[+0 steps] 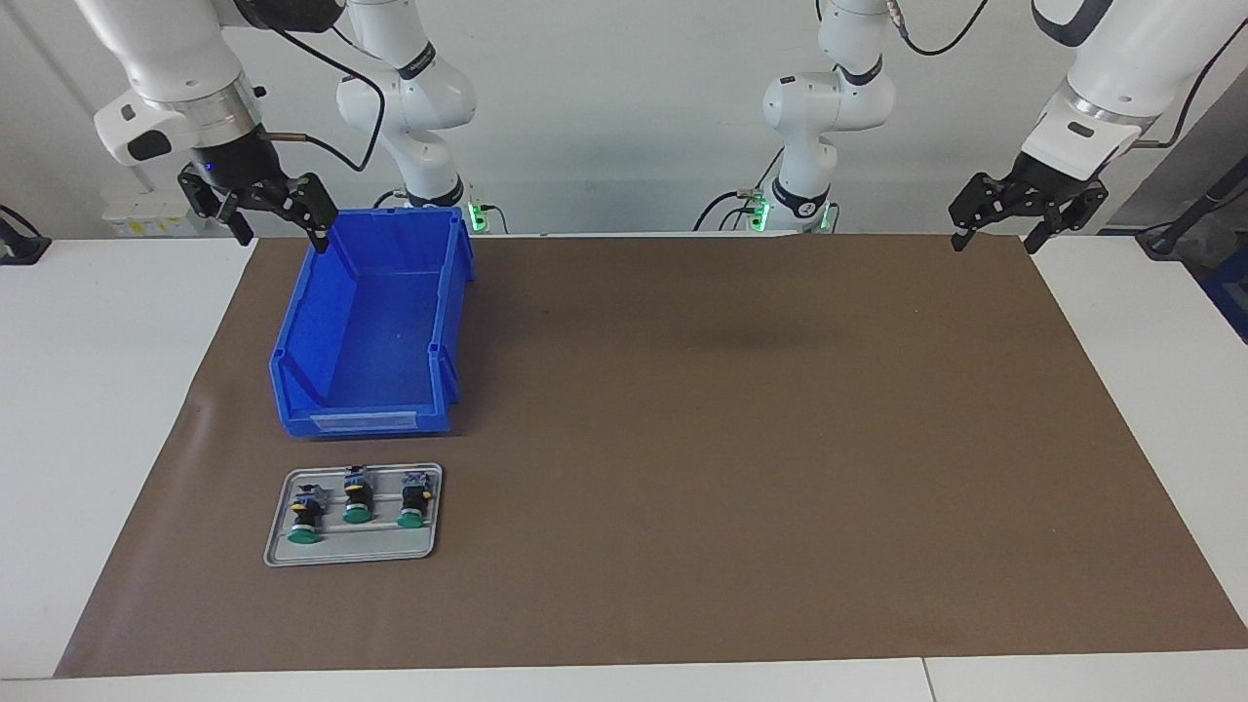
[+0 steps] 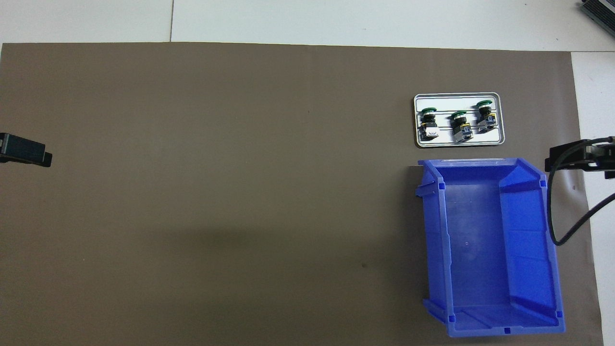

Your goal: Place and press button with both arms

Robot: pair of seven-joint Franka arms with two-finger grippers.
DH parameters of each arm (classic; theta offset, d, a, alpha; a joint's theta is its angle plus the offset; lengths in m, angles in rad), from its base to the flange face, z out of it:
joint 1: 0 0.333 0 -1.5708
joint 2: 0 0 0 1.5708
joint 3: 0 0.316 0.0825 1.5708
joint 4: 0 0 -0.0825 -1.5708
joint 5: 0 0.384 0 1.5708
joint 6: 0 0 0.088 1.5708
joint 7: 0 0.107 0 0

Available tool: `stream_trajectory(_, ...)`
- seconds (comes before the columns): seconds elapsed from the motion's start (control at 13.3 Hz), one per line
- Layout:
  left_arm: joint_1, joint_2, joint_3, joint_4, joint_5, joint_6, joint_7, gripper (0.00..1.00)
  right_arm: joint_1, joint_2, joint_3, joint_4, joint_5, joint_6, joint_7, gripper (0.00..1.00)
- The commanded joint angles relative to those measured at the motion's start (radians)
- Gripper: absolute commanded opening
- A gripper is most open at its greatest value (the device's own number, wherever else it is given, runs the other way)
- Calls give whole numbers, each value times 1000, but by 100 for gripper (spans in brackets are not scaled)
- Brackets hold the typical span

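Three alike green-capped buttons lie side by side on a small grey tray (image 1: 351, 558), caps pointing away from the robots: one (image 1: 304, 517), a middle one (image 1: 357, 497) and a third (image 1: 414, 501). They also show in the overhead view (image 2: 428, 124), (image 2: 460, 127), (image 2: 485, 117) on the tray (image 2: 459, 143). My right gripper (image 1: 278, 229) is open and empty, raised near the blue bin's end nearest the tray; its tip shows in the overhead view (image 2: 576, 157). My left gripper (image 1: 996, 239) is open and empty, raised over the mat's edge at the left arm's end (image 2: 26, 151).
An empty blue bin (image 1: 458, 292) stands on the brown mat (image 1: 731, 439), nearer to the robots than the tray, at the right arm's end (image 2: 435, 230). White table shows around the mat. A black cable (image 2: 552, 211) hangs from the right wrist.
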Motion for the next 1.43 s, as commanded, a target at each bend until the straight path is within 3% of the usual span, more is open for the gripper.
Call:
stream_trajectory(0.0,10,-25,-8,-27,19,-1,-3,100,-1,2,4,7,-1,-15,15,100)
stream_trajectory(1.35,10,-25,-8,-27,19,-1,-3,100,-12,-10,3,-13,1,-1,14,100)
